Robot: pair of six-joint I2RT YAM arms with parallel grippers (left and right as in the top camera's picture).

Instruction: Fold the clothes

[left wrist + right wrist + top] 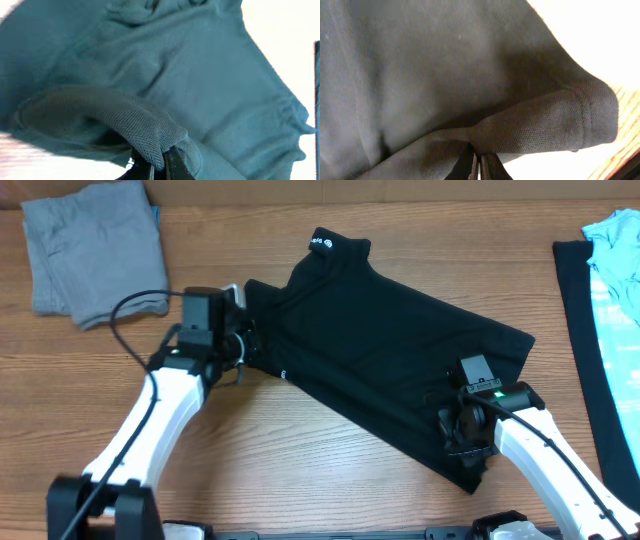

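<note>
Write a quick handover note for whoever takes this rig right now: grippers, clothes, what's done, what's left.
Left gripper: shut on the black T-shirt at its sleeve-side edge.
Right gripper: shut on a fold near its hem corner.
The shirt lies diagonally on the table, neck logo away from the arms.
Grey garment looks folded, far left. Light blue garment and dark cloth lie at the right edge.
Done: both grips taken.
Left: the shirt is still being folded in half lengthwise.
</note>
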